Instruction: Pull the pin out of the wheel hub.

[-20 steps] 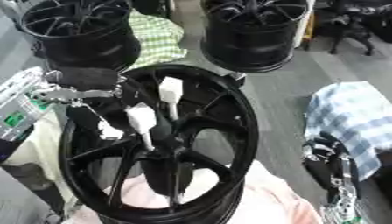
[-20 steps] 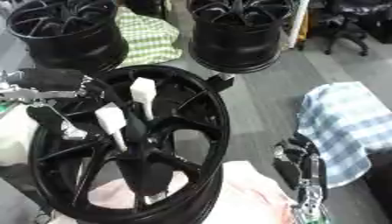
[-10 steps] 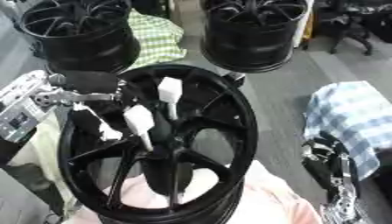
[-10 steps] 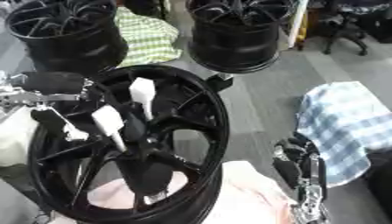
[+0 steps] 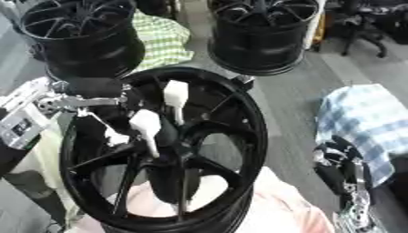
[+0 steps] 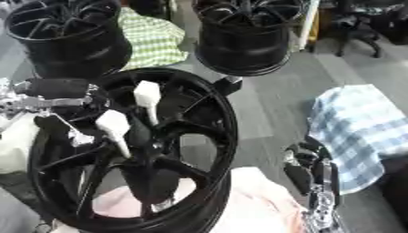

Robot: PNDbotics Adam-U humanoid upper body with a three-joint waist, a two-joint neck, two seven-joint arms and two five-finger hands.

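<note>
A large black wheel hub [image 5: 231, 136] stands tilted on a pink cloth [image 5: 279, 205], its spoked face turned toward me. Two white pins stick out near its centre: an upper pin [image 5: 175, 96] and a lower pin [image 5: 146, 125]. The smaller white piece [image 5: 116, 137] to their left is the tip of my left thumb. My left hand [image 5: 89, 89] is at the wheel's upper left rim and reaches in to the lower pin. My right hand [image 5: 341, 167] rests low at the right, fingers up and relaxed, holding nothing.
Two more black wheels [image 5: 79, 36] [image 5: 263, 32] stand at the back, with a green checked cloth [image 5: 163, 41] between them. A blue checked cloth [image 5: 366, 118] lies at the right. The white device [image 5: 20, 123] at the left edge is part of my left hand and wrist.
</note>
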